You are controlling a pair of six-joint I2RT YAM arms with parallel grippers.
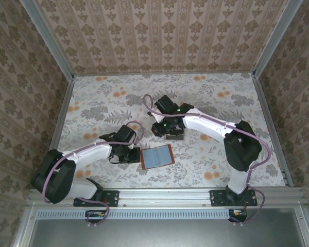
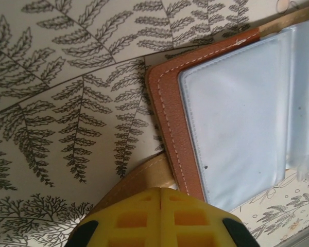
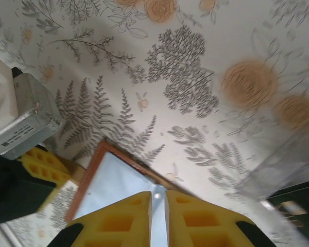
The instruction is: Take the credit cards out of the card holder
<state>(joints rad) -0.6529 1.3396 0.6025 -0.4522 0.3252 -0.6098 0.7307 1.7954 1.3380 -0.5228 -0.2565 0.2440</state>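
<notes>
Stitched brown card holder (image 1: 157, 157) lies open, pale-blue sleeves up; left tool (image 2: 160, 196) closed; right tool (image 3: 158, 205) narrow, grip unclear.

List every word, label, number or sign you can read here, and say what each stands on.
No text here can be read.
On the grey metal block: a label with dark print, too small and blurred to read.
On the card holder: no lettering on the leather or clear sleeves in view.
</notes>
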